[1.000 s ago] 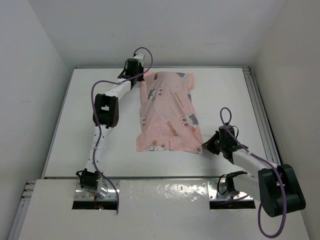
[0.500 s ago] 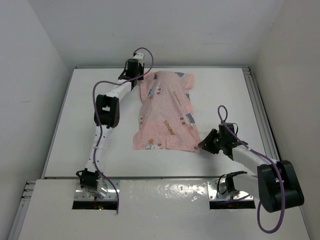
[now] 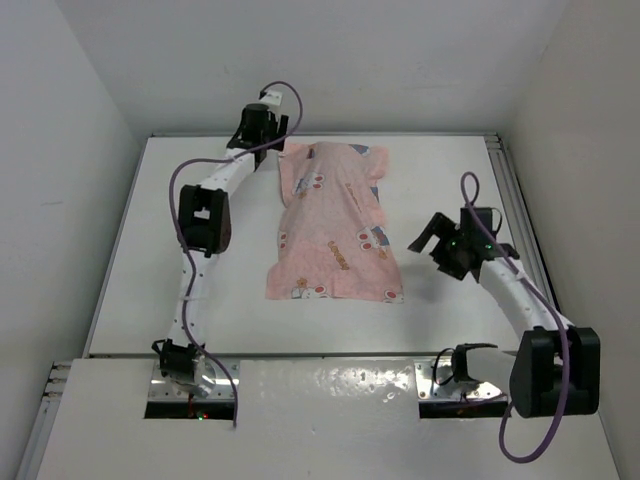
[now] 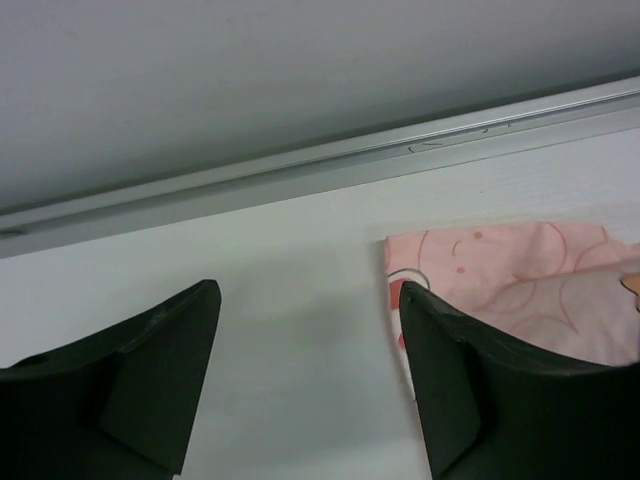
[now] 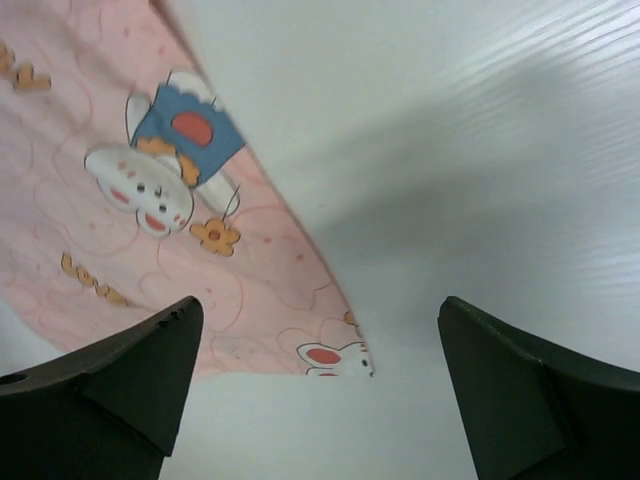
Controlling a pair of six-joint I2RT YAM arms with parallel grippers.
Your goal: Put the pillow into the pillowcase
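- The pillowcase (image 3: 335,225) lies flat on the table (image 3: 450,170), a long pink shape running from near the far edge down well past the middle and widening slightly toward the near side.
- The pillow cannot be made out as a separate thing. A small grey sliver sits at the pillowcase's far edge, and I cannot tell what it is.
- The left gripper (image 3: 280,135) is at the far-left corner of the pillowcase, close to the back wall (image 3: 330,60).
- In the left wrist view the left gripper (image 4: 308,300) has its jaws spread over bare table with nothing between them. The pink corner (image 4: 500,270) lies just beside its right finger (image 4: 470,400), and I cannot tell whether they touch.
- A metal rail (image 4: 350,165) runs along the table's far edge just beyond that corner, leaving only a narrow strip of table there.
- The right gripper (image 3: 425,235) hovers to the right of the pillowcase's long right edge, clearly apart from it, with its jaws wide and holding nothing.
- In the right wrist view the pillowcase's edge and near-right corner (image 5: 150,220) lie between the jaws toward the left finger, with bare table on the other side.
- Bare table runs along all four sides of the pillowcase. The band is widest on the left, where the left arm (image 3: 205,215) crosses it, and there is a broad strip at the near edge.
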